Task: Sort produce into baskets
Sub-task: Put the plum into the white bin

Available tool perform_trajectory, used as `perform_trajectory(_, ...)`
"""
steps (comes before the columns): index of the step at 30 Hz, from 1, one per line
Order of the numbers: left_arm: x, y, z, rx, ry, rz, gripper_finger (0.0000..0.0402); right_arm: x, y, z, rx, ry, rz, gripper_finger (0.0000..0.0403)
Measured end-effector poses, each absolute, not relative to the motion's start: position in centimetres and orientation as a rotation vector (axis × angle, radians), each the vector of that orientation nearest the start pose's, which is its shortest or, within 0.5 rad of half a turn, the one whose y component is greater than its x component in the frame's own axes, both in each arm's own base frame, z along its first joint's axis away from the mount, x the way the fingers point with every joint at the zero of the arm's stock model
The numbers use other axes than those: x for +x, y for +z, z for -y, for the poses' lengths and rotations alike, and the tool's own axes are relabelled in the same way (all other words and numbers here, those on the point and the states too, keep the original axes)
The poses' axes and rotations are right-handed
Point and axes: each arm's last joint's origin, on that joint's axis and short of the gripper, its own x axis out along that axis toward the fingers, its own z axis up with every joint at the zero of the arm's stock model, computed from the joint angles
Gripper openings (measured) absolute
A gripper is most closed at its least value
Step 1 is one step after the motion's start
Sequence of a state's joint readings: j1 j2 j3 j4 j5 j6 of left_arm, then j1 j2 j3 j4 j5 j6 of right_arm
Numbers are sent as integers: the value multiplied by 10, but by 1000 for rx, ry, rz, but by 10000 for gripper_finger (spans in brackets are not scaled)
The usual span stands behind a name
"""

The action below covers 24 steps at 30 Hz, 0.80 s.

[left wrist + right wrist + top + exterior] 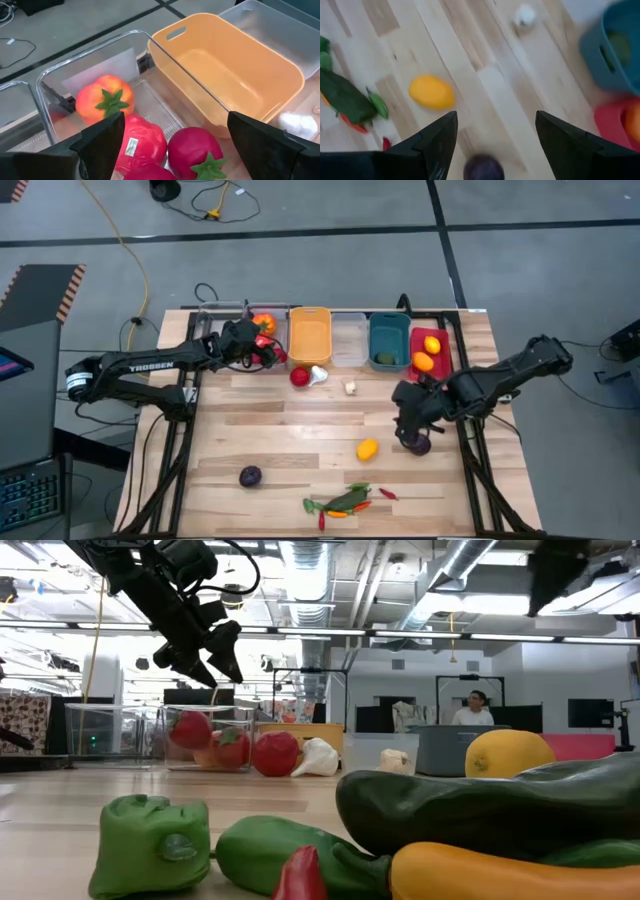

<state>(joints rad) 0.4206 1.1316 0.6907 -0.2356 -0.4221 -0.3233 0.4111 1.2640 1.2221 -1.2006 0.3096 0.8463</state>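
The left gripper (170, 145) hangs wide open and empty over the clear ribbed plastic bin (90, 75) holding glossy red tomatoes (192, 152). The right gripper (492, 145), fingers apart, hovers empty above a round dark purple ball (483, 167) on the wooden table (280, 440).

Bare wood lies between the yellow lemon (367, 448) and the garlic (350, 388); a vegetable pile (342, 502) crowds the near edge.

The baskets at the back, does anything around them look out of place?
Yes: a red tomato and a white garlic bulb lie on the table just in front of the orange basket, not inside any basket.
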Motion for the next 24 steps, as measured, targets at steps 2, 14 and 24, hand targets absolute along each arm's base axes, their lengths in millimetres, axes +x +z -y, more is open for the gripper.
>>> perform_trajectory(2, 204, 233, -104, -291, 914, -561, 340, 198, 314, -84, 328, -418, -1115, 296)
perform_trajectory(14, 203, 233, -104, -293, 913, -560, 341, 194, 311, -97, 354, -390, -1101, 296)
perform_trajectory(24, 203, 233, -104, -293, 913, -560, 341, 195, 311, -98, 380, -371, -1103, 326)
